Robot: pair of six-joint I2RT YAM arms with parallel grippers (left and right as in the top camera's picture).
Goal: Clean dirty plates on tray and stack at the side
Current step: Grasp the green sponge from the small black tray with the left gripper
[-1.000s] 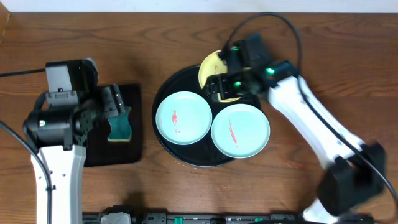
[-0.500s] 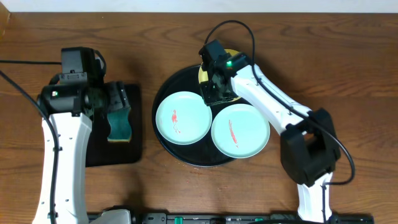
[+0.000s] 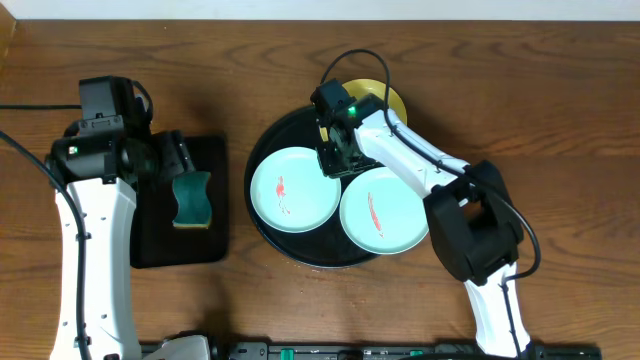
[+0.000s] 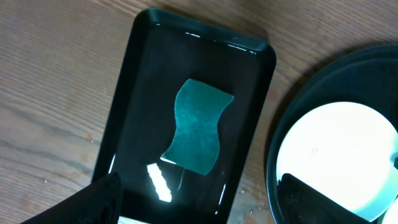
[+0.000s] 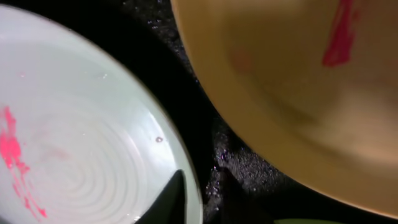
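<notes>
- Right gripper [image 3: 337, 152], fingers nearly shut, sits between yellow plate [image 3: 390, 100] and mint plate [image 3: 293, 190] mid-counter: descending could flip either rim.
- Left gripper [image 4: 205, 194], fingers apart, hovers over sponge [image 4: 198, 126] near left edge.

**Left claw spread wide, right arm folded inward**

The left arm [image 3: 95, 230] extends forward from its base, wrist turned inward. The left claw [image 4: 199, 183] points down with its fingers [image 4: 102, 199] set far apart. The right arm [image 3: 420, 165] bends sharply at the elbow and angles toward the middle, with the right claw [image 3: 338, 158] held low; its fingers are nearly shut
</notes>
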